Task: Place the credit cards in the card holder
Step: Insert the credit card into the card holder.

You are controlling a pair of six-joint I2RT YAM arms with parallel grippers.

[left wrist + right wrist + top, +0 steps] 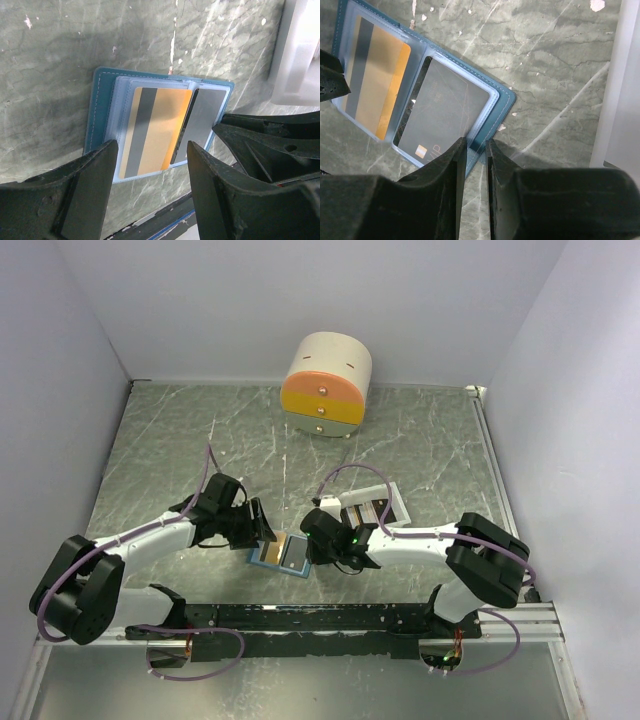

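Note:
The light-blue card holder (282, 554) lies open and flat on the green marbled table, between the two arms. An orange-tan credit card with a grey stripe (160, 130) sits in its left clear pocket. A dark grey credit card (445, 115) sits in the right pocket. My left gripper (152, 147) hovers open over the holder's left side, its fingers spread wider than the orange card. My right gripper (476, 142) stands at the holder's (502, 100) right blue edge. Its jaws are nearly together with a narrow gap, the edge showing between the tips and nothing clamped.
A shallow white tray (375, 505) lies just right of the holder, behind my right arm. A round cream drawer box (327, 385) with orange and yellow fronts stands at the back. A black rail (300, 618) runs along the near edge. Walls enclose three sides.

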